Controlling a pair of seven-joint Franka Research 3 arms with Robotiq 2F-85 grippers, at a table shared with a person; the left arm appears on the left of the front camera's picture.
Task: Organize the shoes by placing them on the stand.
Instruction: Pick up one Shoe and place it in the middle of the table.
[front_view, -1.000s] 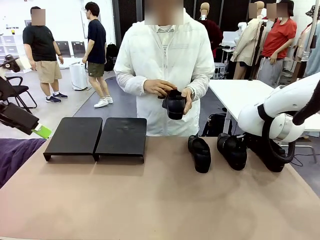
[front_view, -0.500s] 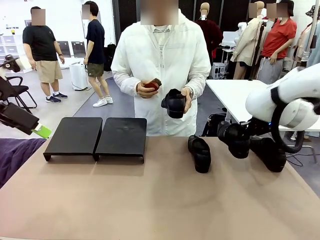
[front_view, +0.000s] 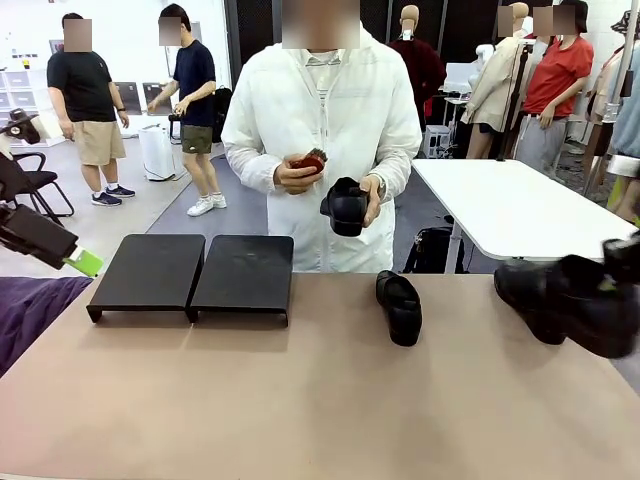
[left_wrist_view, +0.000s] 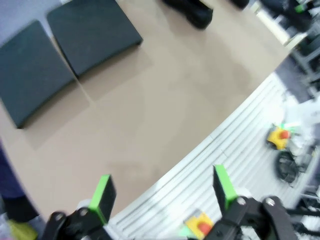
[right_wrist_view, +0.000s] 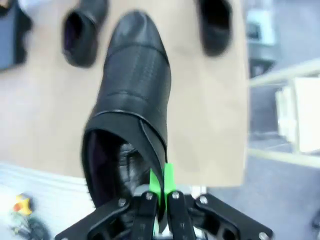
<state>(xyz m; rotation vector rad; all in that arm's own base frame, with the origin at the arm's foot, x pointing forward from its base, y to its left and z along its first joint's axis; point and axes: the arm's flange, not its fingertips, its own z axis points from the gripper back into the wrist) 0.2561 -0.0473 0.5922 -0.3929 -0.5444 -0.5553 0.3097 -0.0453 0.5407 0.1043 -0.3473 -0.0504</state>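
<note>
The stand (front_view: 150, 270) is a pair of matte-black panels at the table's far left, also seen as the stand (left_wrist_view: 92, 32) from the left wrist. My right gripper (right_wrist_view: 160, 182) is shut on the heel rim of a black shoe (right_wrist_view: 132, 90), which hangs above the table at the right edge as the held shoe (front_view: 575, 300). Another shoe (front_view: 400, 305) lies mid-table. The right wrist view shows two shoes on the table, one (right_wrist_view: 82, 32) left and one (right_wrist_view: 215, 25) right. The person holds a fourth shoe (front_view: 347, 207). My left gripper (left_wrist_view: 162, 192) is open near the table's front edge.
The person stands at the far side with a reddish brush (front_view: 308, 162) in the other hand. A purple cloth (front_view: 30, 315) lies beside the table's left edge. A white table (front_view: 510, 205) stands behind on the right. The tabletop (front_view: 300, 400) in front is bare.
My right arm has lifted one shoe off the table and swung it out to the right edge. The person has brought up a brush in one hand.
</note>
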